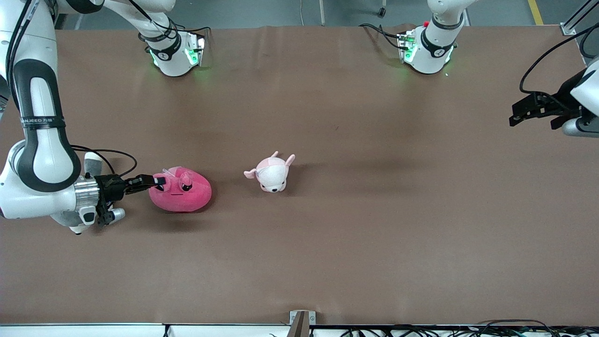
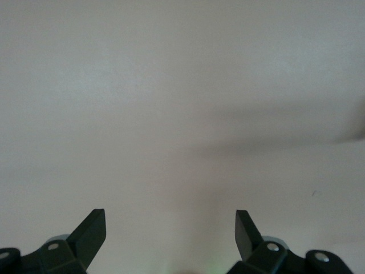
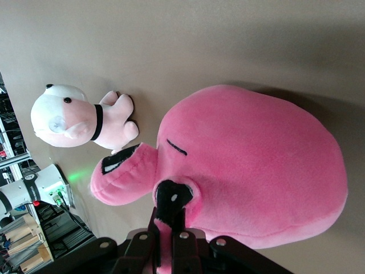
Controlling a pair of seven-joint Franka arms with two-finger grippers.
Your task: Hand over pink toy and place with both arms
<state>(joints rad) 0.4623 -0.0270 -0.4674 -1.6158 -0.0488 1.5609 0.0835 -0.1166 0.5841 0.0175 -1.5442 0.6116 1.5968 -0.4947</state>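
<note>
The hot-pink blob plush toy (image 1: 182, 191) lies on the brown table toward the right arm's end. It fills the right wrist view (image 3: 262, 171). My right gripper (image 1: 158, 181) is shut on one of the toy's eye stalks (image 3: 170, 201), whose dark eye shows just past the fingers. My left gripper (image 1: 524, 114) hangs open and empty over the table's edge at the left arm's end, and waits. Its two fingertips (image 2: 94, 228) stand wide apart over bare table.
A smaller pale pink-and-white plush animal (image 1: 273, 172) lies near the table's middle, beside the pink toy; it also shows in the right wrist view (image 3: 74, 117). The two arm bases (image 1: 175, 54) stand along the table's farthest edge.
</note>
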